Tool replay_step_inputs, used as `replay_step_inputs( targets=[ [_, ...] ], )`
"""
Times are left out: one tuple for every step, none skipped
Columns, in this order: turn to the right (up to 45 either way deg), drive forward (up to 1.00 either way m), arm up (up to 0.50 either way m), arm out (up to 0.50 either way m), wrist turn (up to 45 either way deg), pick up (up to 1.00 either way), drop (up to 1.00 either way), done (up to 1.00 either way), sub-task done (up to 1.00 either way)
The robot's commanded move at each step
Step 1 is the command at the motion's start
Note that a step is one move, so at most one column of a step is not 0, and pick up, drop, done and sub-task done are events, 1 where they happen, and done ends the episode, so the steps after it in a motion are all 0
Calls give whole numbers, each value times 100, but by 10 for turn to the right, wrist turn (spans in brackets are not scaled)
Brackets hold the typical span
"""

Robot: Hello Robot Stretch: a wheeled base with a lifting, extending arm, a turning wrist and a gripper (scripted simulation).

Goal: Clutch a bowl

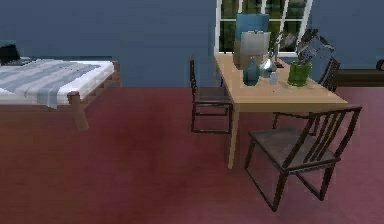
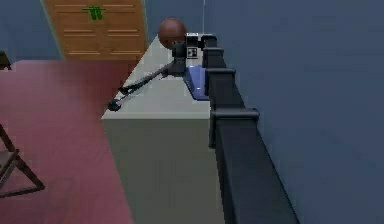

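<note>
Bowl: none identifiable with certainty. A brown round thing rests on the grey tabletop, at 1 o'clock from the gripper. The gripper is holding nothing. Risk: a stray nudge rolls it off.

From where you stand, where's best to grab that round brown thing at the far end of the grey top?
Probably its upper edge, from above: the round brown thing sits at the grey top's far end and looks evenly round, so no side is favoured. Its rim can't be made out.
</note>
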Motion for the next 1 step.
replay_step_inputs(
  targets=[
    [0, 0, 0, 0, 450, 0, 0, 0, 0]
  ],
)
